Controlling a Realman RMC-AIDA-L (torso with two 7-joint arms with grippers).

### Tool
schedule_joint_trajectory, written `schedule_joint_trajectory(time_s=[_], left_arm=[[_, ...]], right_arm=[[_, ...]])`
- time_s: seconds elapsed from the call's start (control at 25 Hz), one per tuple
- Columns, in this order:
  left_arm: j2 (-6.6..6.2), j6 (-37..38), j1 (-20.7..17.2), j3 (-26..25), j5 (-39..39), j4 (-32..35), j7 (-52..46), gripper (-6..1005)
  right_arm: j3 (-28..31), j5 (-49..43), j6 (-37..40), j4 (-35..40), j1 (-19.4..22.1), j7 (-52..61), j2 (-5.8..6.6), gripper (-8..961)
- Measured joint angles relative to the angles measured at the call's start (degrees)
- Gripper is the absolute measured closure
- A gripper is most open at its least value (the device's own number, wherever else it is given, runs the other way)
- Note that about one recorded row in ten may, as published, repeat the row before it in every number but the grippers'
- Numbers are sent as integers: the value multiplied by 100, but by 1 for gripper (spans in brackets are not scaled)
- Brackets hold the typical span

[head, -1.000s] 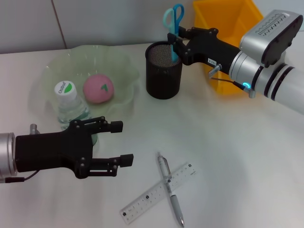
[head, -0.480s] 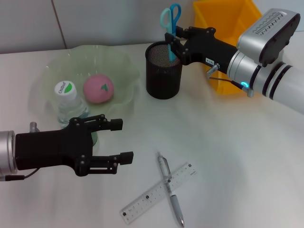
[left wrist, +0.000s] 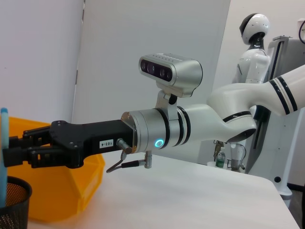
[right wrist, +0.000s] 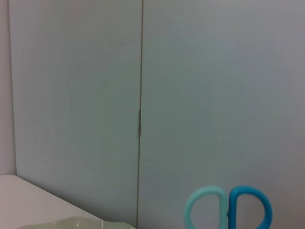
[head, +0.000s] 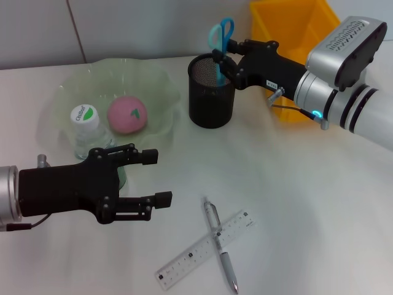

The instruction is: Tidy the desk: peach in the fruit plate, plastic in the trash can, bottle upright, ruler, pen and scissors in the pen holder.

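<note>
The right gripper point(head: 222, 60) clamps the scissors point(head: 220, 44) blade-down over the pen holder point(head: 210, 92), handles up for vertical insertion. The left gripper point(head: 153, 178) hovers, jaws spread, beside the bottle point(head: 89, 132).

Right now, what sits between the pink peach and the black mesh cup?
In the head view, only the wavy rim of the fruit plate lies between the peach and the pen holder; then bare desk.
</note>
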State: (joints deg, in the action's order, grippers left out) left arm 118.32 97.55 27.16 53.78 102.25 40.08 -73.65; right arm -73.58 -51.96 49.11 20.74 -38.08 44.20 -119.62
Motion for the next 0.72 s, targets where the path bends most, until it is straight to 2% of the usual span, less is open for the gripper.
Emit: schedule_joint_trajectory(time_s=[0.12,0.28,0.72], left_arm=[[-2,0,0,0,-7,0,-3,187],[-2,0,-1,0,-11,0,-33,187],[8,0,-14,0,-13,0,-43,187]], right_arm=[[1,-6,-1,0,19,0,2,654],[1,-5,4,2,61,0,1,442],[93,30,432,98,259,0,15,257]])
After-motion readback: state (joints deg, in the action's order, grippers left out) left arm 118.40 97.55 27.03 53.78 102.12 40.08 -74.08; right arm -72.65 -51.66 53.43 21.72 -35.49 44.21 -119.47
